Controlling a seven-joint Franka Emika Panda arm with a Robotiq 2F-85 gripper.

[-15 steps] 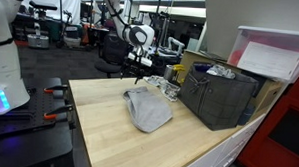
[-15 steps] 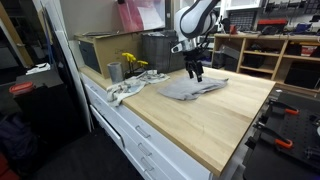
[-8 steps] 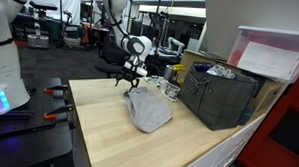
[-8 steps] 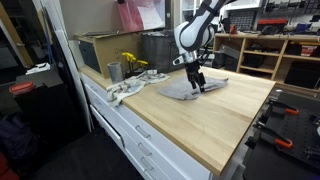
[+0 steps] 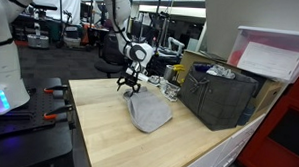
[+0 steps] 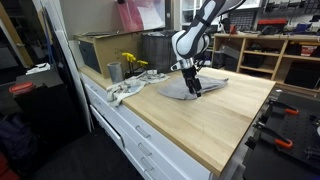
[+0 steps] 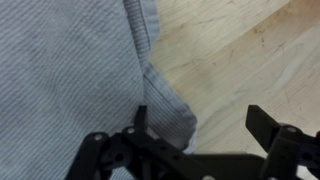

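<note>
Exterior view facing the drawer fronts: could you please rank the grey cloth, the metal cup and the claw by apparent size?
1. grey cloth, clearly largest.
2. claw.
3. metal cup.

The arm [image 5: 124, 28] angles down, gripper [image 7: 200, 125] low, fingers [image 7: 265, 122] spread apart.

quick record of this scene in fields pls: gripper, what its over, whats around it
gripper state: gripper open, one finger over the grey cloth, the other over bare wood
position: low at the cloth's corner
contact: cannot tell if it touches
cloth: lying loosely spread, not lifted
surface: wooden table
nearby: dark crate; metal cup; white rag
</note>
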